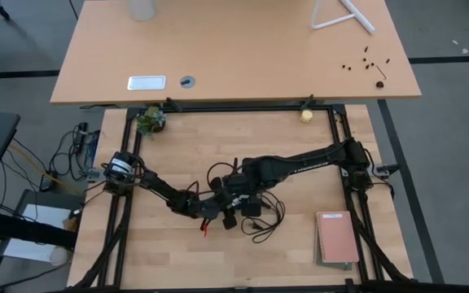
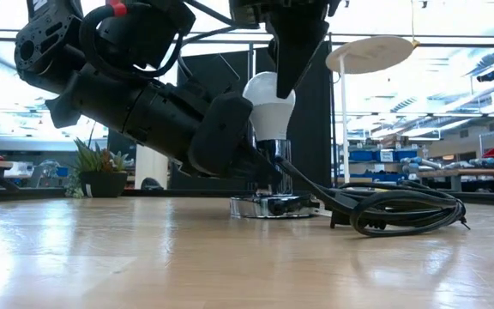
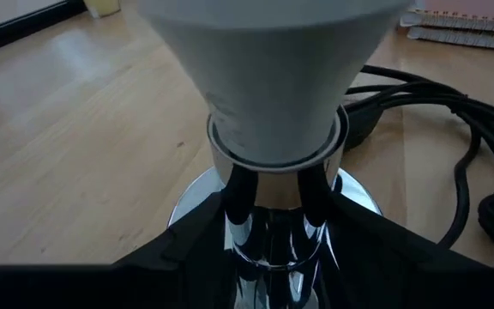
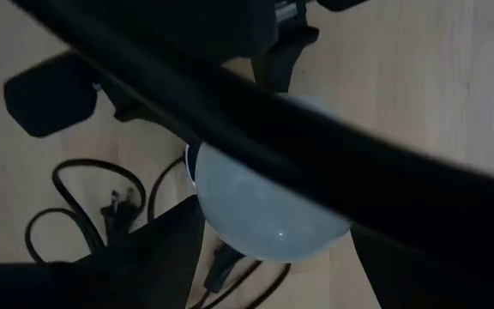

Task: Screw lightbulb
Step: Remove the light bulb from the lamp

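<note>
My right claw (image 2: pixel 283 79) is down over the top of the lightbulb (image 2: pixel 268 105), one dark finger (image 2: pixel 294 51) running down against the frosted head, and I read it as closed on the bulb. In my own wrist view the round white head sits right between my fingers, close under the camera.

Left claw (image 3: pixel 273 227) is low and in tight, fingers either side of the shiny socket neck (image 3: pixel 268 240) just under the bulb's taper, clamped there to hold it from turning.

The bulb stands upright in that socket, its screw base hidden inside the neck, so I can't say how far in it is. It'll be light, smooth and slick on the frosted dome, and thin-walled, so I judge a gentle squeeze around the widest part of the head is the place, never the narrow taper.

Just past it, the round silver base (image 2: pixel 268 206) sits flat on the wooden table (image 2: pixel 144 257), with the black cord (image 2: pixel 393 210) coiled beside it. Farther back, a small potted plant (image 2: pixel 99 172) at the table's edge.
</note>
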Tool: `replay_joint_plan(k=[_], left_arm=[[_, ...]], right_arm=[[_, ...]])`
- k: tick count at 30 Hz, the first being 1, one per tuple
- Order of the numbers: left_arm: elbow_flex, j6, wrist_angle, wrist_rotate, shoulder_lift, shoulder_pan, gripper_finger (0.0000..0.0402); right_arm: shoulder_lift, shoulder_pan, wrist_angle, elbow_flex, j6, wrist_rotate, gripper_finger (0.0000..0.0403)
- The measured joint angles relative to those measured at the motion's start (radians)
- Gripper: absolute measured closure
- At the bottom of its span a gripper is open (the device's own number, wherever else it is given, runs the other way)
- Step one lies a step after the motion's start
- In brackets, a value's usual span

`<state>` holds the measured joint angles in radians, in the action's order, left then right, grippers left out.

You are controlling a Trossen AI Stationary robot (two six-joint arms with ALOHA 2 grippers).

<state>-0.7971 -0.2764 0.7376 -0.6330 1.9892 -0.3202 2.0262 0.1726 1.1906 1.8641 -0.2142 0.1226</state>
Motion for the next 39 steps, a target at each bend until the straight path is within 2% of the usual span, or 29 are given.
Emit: replay_joint_plan(k=[8,16,23,29,35,39], left_arm=[[0.0,0.009,-0.009,-0.002,-0.002,-0.001,0.0198],[0.0,0.037,-0.007,0.007,-0.002,-0.001,0.0198],[-0.001,0.041,-0.015,0.018,0.001,0.001,0.0198],[-0.001,0.041,-0.016,0.017,0.001,0.0,0.0198],[-0.001,0.039,0.0,0.017,0.001,0.006,0.0198],[-0.001,0.038,0.072,0.017,0.012,0.009,0.0198]], right_arm=[[0.012,0.003,-0.074,-0.002,-0.013,0.007,0.011],[0.013,0.002,-0.067,-0.002,-0.07,-0.022,0.0102],[0.013,-0.005,0.028,0.0,-0.1,-0.05,0.0053],[0.02,0.025,0.034,0.022,-0.105,0.026,0.0034],[0.021,0.027,0.009,0.021,-0.156,0.034,0.0036],[0.025,0.016,-0.016,0.017,-0.189,0.034,0.0036]])
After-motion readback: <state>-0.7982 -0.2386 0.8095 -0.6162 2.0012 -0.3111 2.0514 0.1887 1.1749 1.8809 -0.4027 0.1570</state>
